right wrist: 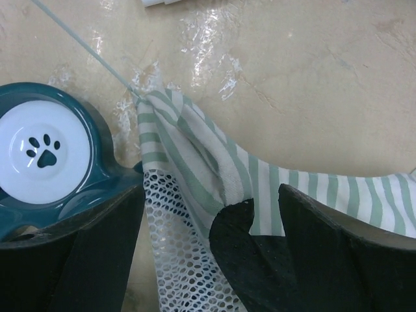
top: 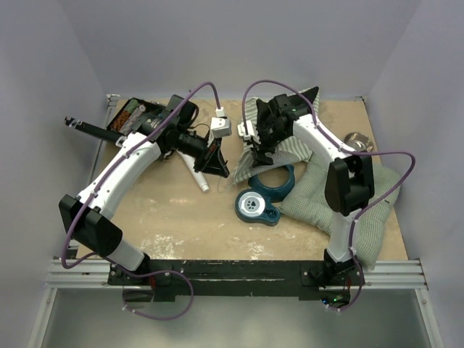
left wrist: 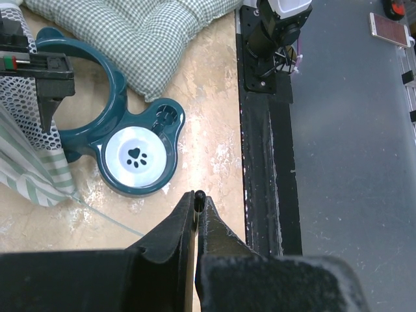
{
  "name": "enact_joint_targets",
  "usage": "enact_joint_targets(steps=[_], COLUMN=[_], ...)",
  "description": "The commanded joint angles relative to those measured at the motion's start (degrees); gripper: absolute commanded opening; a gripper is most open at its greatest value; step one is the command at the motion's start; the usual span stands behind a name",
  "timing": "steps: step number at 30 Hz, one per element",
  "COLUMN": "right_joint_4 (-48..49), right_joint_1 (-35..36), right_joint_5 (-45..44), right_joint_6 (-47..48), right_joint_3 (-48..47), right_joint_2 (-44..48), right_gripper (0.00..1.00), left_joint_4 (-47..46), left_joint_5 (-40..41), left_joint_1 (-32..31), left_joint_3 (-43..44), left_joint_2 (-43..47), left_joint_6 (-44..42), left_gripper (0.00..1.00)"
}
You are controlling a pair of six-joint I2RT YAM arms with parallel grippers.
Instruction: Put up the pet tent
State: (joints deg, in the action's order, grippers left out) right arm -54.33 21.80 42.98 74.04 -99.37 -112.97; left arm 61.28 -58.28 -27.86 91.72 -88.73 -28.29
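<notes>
Looking down from above, we see a tan counter [top: 181, 225], scuffed with pale white patches and boxed in by plain lavender-grey walls [top: 217, 43] on three sides. A black rail [left wrist: 260, 195] edges the counter at the bottom of the overhead frame, and in the left wrist view a smooth grey surface lies beyond it.

The pet tent [right wrist: 195, 149] lies crumpled at upper centre-right of the overhead frame, next to a green checked cushion [top: 308, 203] that fills the right side. The right gripper [top: 259, 156] has its jaws open around the tent's striped cloth, with white mesh [right wrist: 175, 253] bunched beside them. A teal bowl stand [left wrist: 166, 120] sits at centre, touching the fabric.

The left gripper [left wrist: 197, 200], left of centre, has its jaws pressed nearly together on the thin cord that runs from the striped cloth.
</notes>
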Motion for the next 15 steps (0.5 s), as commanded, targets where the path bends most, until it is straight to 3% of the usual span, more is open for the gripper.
enact_joint_targets(steps=[1, 8, 9, 15], right_joint_4=[2.47, 5.54, 6.42, 10.63], right_joint_1=[0.17, 0.17, 0.17, 0.17], right_joint_5=[2.1, 5.96, 7.45, 15.81], right_joint_6=[0.49, -4.86, -5.39, -11.28], right_joint_3=[0.5, 1.1, 1.63, 4.97], right_joint_2=[-0.23, 0.1, 1.25, 7.93], right_gripper=[0.76, 0.05, 0.0, 0.0], left_joint_4=[3.24, 0.96, -0.18, -6.42], left_joint_5=[3.79, 2.82, 2.56, 0.27], left_joint_1=[0.08, 0.0, 0.08, 0.08], left_joint_3=[-1.46, -4.53, -5.23, -10.94], left_joint_2=[-1.1, -1.45, -1.53, -2.85], left_joint_6=[3.24, 5.87, 7.01, 14.57], left_gripper=[0.0, 0.0, 0.0, 0.0])
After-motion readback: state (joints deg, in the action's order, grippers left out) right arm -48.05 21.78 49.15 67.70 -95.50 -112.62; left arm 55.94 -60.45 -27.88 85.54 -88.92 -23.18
